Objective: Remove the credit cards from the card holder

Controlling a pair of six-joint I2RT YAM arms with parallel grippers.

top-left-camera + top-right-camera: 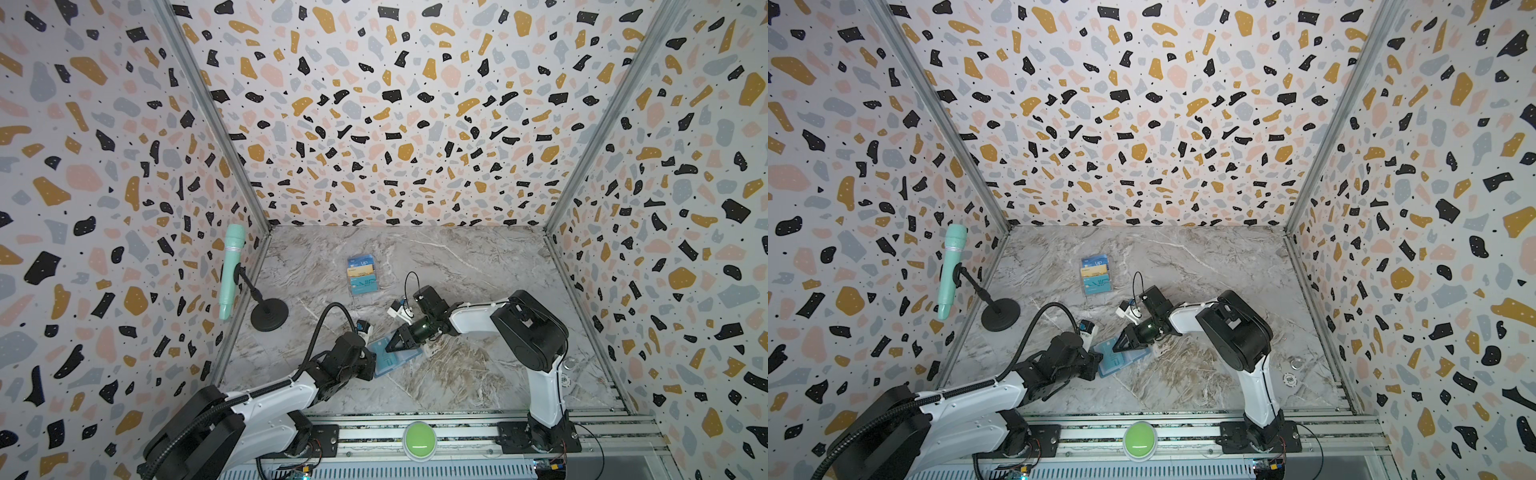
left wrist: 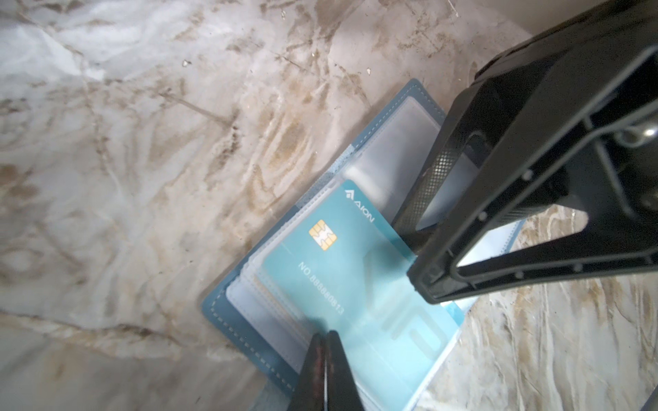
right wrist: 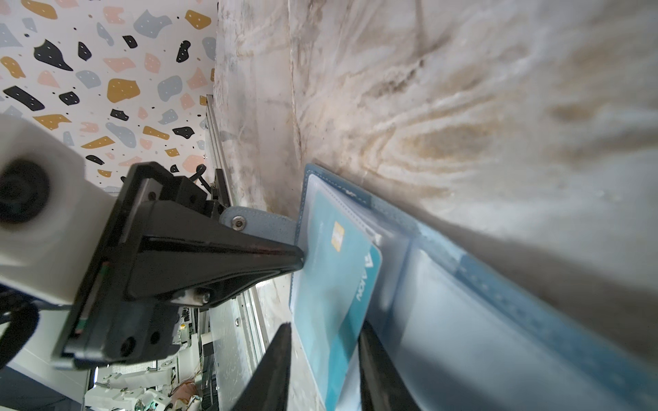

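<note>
left wrist: seemingly one teal card (image 2: 331, 281)

The holder (image 2: 220, 320), slate-blue with pale stitching and clear pockets, lies open flat, its snap tab (image 3: 256, 222) just beside the left fingers (image 2: 338, 373). A teal card (image 2: 338, 270) (gold chip, "AION", pale number) sticks partly out of a pocket, one long edge at the left fingertips, the opposite edge between the right fingers (image 2: 427, 199). Three more cards (image 1: 362, 274), blue, gold and teal, stand well apart from both.
</note>
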